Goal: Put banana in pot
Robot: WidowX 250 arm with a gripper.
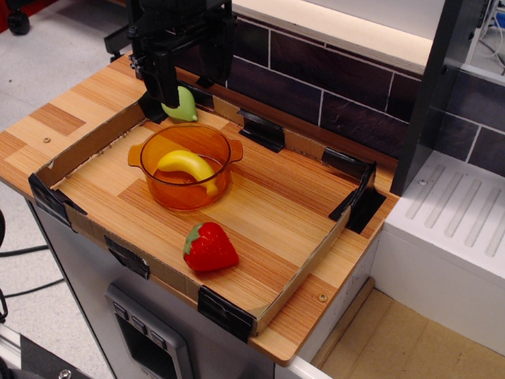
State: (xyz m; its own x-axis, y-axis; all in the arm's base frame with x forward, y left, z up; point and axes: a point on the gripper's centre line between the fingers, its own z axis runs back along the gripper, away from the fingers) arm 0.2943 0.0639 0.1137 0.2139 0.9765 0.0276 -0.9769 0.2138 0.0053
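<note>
The yellow banana (pixel 186 166) lies inside the transparent orange pot (pixel 155 175), which stands in the left part of the cardboard tray (pixel 272 213). My black gripper (pixel 188 77) hangs above and behind the pot, clear of it. Its jaws stand apart and hold nothing. One finger (pixel 167 77) shows at the left; the other is partly lost against the dark wall.
A pale green pear (pixel 182 106) sits behind the pot, just under the gripper. A red strawberry (pixel 208 247) lies near the tray's front wall. Black clips hold the tray's corners. A dark tiled wall (pixel 316 79) runs behind, and a white unit (pixel 450 229) stands at the right.
</note>
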